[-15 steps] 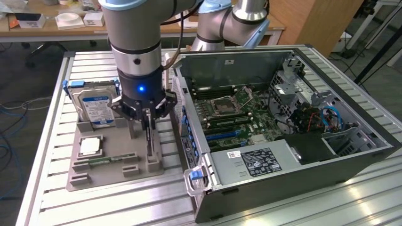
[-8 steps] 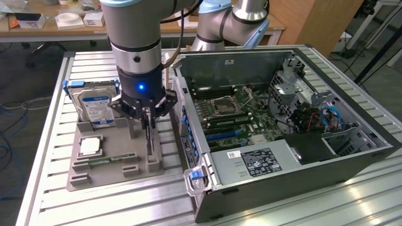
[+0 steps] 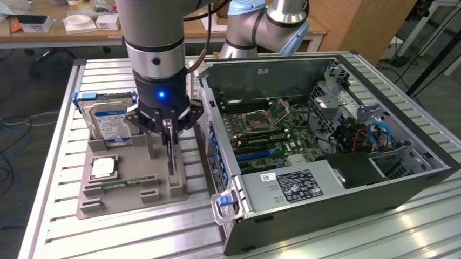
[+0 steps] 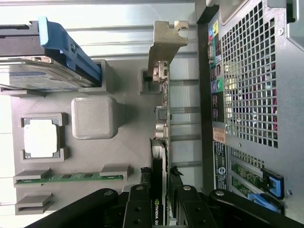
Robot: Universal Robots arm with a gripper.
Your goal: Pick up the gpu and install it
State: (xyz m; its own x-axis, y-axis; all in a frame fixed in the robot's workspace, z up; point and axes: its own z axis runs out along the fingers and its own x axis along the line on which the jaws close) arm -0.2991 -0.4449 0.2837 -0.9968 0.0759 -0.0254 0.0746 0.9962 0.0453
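Pinching thin black-faced, green-backed gpu card (image 4: 162, 118) in hand (image 3: 168, 132), upright in grey slotted tray (image 3: 126, 204) beneath; advise straight vertical lift, no twist.

Workshop around a ribbed metal table

The table (image 3: 51, 162) is built of ribbed aluminium profiles, with bright glare at the exterior view's lower right. Behind it a wooden desk (image 3: 65, 35) carries white boxes (image 3: 79, 23). A wooden panel (image 3: 360, 24) rises at the upper right. Cables (image 3: 14, 123) trail over the grey floor (image 3: 36, 81)
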